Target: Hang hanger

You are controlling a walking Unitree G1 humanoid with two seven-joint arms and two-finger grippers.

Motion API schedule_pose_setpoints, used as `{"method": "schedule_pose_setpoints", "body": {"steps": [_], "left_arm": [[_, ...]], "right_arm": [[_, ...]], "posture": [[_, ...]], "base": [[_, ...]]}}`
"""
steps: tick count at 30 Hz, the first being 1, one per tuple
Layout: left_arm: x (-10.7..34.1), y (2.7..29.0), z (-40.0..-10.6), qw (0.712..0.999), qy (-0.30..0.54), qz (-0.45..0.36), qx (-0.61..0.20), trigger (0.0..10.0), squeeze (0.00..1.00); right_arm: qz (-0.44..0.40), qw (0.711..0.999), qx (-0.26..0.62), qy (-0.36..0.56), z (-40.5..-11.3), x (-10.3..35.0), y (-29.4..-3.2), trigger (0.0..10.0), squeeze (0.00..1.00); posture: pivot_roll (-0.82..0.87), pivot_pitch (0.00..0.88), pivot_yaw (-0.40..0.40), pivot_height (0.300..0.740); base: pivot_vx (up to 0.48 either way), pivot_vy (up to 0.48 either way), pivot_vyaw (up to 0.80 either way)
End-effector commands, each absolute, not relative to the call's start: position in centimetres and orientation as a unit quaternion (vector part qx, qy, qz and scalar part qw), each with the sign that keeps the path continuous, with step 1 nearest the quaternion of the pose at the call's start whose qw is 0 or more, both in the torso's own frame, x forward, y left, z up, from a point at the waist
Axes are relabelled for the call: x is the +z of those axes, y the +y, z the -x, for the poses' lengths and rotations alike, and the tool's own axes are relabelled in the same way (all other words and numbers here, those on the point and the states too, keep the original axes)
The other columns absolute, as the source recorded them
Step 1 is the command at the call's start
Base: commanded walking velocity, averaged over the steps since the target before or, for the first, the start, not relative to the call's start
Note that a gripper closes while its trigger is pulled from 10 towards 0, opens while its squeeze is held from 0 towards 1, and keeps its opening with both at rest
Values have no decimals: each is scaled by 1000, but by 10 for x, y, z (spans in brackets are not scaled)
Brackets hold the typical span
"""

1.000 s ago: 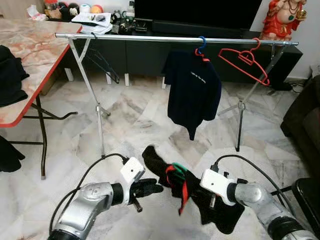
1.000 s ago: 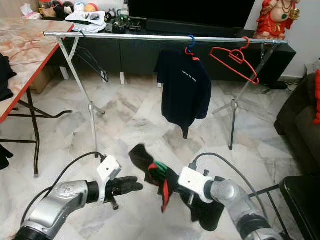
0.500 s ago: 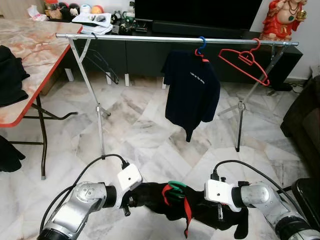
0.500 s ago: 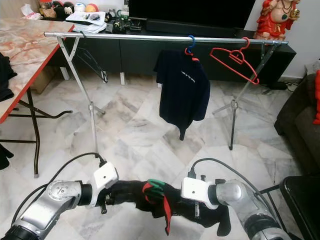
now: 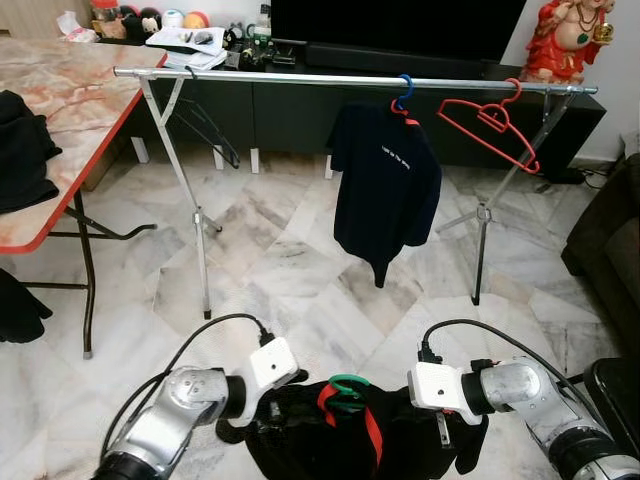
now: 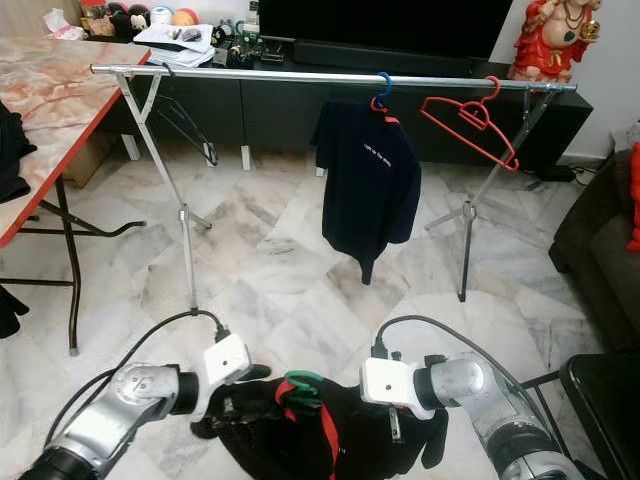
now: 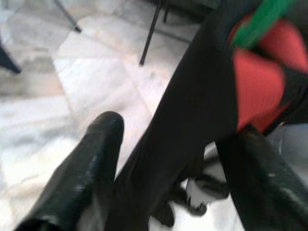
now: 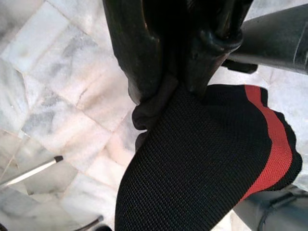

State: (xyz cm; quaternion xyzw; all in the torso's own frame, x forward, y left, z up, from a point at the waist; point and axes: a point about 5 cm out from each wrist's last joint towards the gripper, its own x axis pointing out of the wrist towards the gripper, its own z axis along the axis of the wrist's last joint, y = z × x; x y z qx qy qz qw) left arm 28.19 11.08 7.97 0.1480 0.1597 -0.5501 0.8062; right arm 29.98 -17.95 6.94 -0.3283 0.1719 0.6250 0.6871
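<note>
Two grippers hold one black shirt with red trim [image 5: 330, 445] low in front of the robot, well short of the rail [image 5: 300, 77]. A green hanger [image 5: 347, 385] is threaded through it; its hook pokes up out of the collar between the two wrists. Left gripper [image 7: 178, 144] has its fingers [image 7: 91, 163] spread either side of a fold of the cloth, so it looks like a loose straddle rather than a pinch. Right gripper [image 8: 190, 72] is clamped on the cloth edge beside the red stripe. Shirt is soft and limp, light, and it sags into a bunch between the grippers, so gripping the cloth gives no control over the hook. Hanger is the stiff part, probably thin plastic, light and a bit slick. Best hold is likely the neck just under the hook, or a shoulder arm through the cloth. Hook points up and slightly away toward the rail. Hanger's long axis can't be read, it's buried in the shirt, but the shirt is stretched roughly left to right, parallel to the rail. Rail already carries a dark shirt [image 5: 385, 190] on a blue hook and a bare red hanger [image 5: 488, 120]. Free span lies left of the dark shirt.
</note>
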Motion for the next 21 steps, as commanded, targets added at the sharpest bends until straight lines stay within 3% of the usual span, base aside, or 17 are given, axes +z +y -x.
{"method": "schedule_pose_setpoints", "body": {"steps": [1,6,15,16,17,18,19,21], "left_arm": [[85,104,-280,796,151,-127,-572,10000,0],[84,97,-273,772,160,-116,-604,10000,0],[81,93,-272,766,166,-113,-610,9961,0],[81,93,-272,767,166,-113,-610,5725,0],[82,93,-272,767,165,-112,-609,3765,0],[82,92,-273,769,165,-112,-608,3294,0],[82,92,-274,771,164,-112,-605,0,0],[82,92,-275,774,164,-113,-602,0,0]], "right_arm": [[323,692,630,140,-303,79,-175,0,0],[319,691,636,128,-306,83,-168,0,0],[315,695,637,110,-312,90,-160,0,0],[315,695,637,109,-312,91,-160,0,0],[314,696,637,108,-313,91,-159,0,0],[314,696,637,107,-313,91,-159,0,0],[313,696,637,107,-313,92,-158,0,0],[312,696,638,107,-313,92,-158,0,0]], "posture": [[13,110,-112,721],[14,116,-112,721],[14,123,-110,721],[14,123,-110,721],[15,125,-110,721],[15,125,-110,721],[16,126,-111,721],[17,126,-111,721]], "base": [[0,0,0],[0,0,0],[0,0,0],[0,0,0],[0,0,0],[0,0,0],[0,0,0],[0,0,0]]}}
